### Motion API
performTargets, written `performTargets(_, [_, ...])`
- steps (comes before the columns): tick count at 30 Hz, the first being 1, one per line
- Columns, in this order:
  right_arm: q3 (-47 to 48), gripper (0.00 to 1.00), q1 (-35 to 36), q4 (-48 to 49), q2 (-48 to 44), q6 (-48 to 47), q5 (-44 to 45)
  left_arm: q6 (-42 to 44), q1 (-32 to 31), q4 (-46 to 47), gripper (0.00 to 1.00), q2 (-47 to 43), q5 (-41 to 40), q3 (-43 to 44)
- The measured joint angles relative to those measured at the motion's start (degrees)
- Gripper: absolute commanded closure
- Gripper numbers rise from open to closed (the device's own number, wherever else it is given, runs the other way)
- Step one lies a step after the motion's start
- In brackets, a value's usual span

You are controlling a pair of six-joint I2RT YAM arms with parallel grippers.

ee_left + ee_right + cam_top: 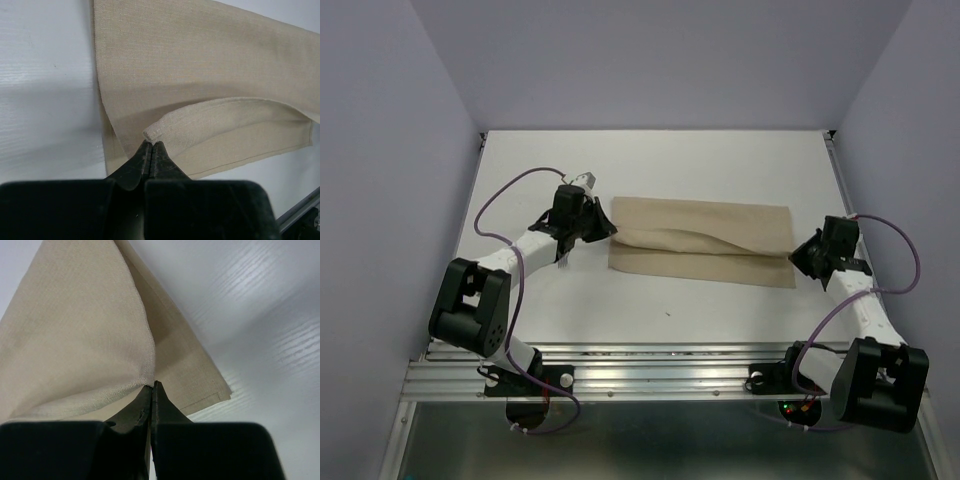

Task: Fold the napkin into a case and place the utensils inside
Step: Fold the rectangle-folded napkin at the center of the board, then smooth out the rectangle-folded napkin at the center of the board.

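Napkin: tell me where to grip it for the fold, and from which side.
Grip the napkin by the edge of its lifted layer at the two short ends, each arm coming in low from its own side. It is a long, limp oblong, so a single pinch in the middle would likely let the ends sag. The left gripper and right gripper are shut on just those spots.

Lab robot cell: bare white counter (700,160) boxed in by plain lavender panels (390,150), aluminium extrusion rail (650,368) along bottom of frame, arm bases (535,380) bolted on.
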Motion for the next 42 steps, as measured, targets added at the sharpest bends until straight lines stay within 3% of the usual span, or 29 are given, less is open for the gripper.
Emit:
performTargets(7, [-2.4, 0.99, 0.0, -1.0, -0.1, 1.6, 0.5, -1.1, 0.0, 0.6, 1.00, -0.5, 0.0, -2.0])
performTargets(8, [-2.6, 0.96, 0.0, -1.1, -0.2, 1.8, 0.5, -1.4, 0.0, 0.5, 0.92, -0.8, 0.0, -2.6])
performTargets(9, [-2.8, 0.86, 0.0, -1.2, -0.3, 2.2, 0.5, -1.6, 0.0, 0.5, 0.87, -1.1, 0.0, -3.1])
performTargets(11, [-3.5, 0.71, 0.0, -1.1, -0.7, 3.0, 0.7, -2.0, 0.0, 0.0, 0.62, -1.2, 0.0, -3.6])
performTargets(12, [-3.9, 0.61, 0.0, -1.3, -0.9, 3.3, 0.9, -2.3, 0.0, -0.5, 0.39, -1.4, 0.0, -3.9])
performTargets(13, [-4.3, 0.47, 0.0, -1.4, -1.1, 3.5, 1.2, -2.6, 0.0, -1.1, 0.29, -1.8, -0.1, -4.2])
performTargets(15, [-4.7, 0.39, -0.1, -2.3, -1.5, 3.9, 1.7, -2.2, 0.0, -2.4, 0.14, -2.9, -0.3, -4.7])
performTargets(19, [-4.5, 0.39, -0.2, -2.7, -2.3, 3.9, 3.1, -2.3, 0.0, -6.1, 0.14, -6.3, -1.4, -4.9])
performTargets(24, [-2.4, 0.44, -0.2, -3.3, -2.1, 2.7, 2.9, -1.9, 0.0, -8.4, 0.22, -6.5, -2.1, -1.6])
performTargets(35, [3.3, 0.46, 1.4, -1.6, 8.9, -2.9, -8.3, -1.4, -1.0, -9.3, 0.26, 12.3, -0.9, 16.7])
performTargets(42, [14.4, 0.42, 18.3, -1.0, 18.5, -3.3, -7.4, -1.4, -1.2, -12.3, 0.26, 23.7, 1.6, 27.4])
